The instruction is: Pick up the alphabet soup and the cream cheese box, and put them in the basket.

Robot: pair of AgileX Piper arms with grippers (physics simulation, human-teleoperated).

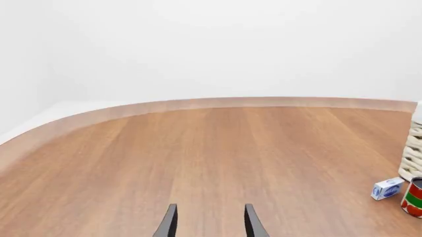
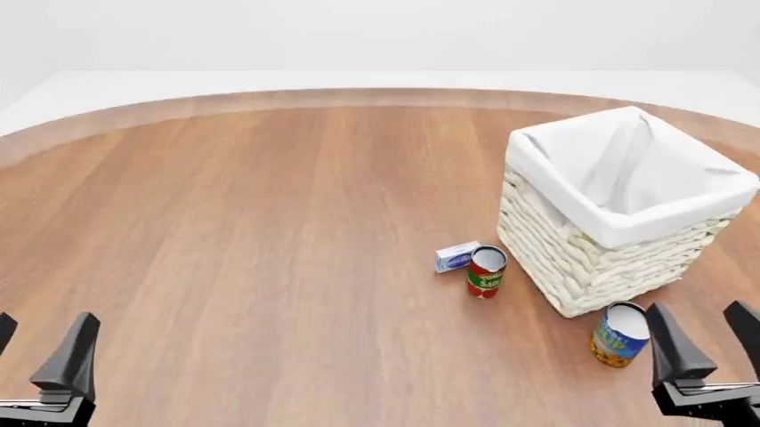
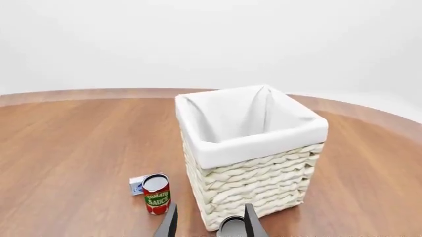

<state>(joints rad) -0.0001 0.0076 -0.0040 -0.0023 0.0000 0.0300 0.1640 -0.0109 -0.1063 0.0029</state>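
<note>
Right gripper (image 2: 709,342) released, empty; soup (image 2: 620,334) upright just at my 12 o'clock, near basket (image 2: 594,267) corner. Left gripper (image 2: 42,351) also released, far off. Cheese box (image 2: 457,256) farther, 10 o'clock.

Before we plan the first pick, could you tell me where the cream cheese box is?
In the front view the cream cheese box lies on the table, touching the red-labelled can's left side, left of the basket.

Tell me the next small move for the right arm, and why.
Probably ease the right gripper forward and down around the alphabet soup: the can stands upright just ahead of its open fingers, in front of the basket, and nothing is held yet. The left gripper sits far off.
</note>
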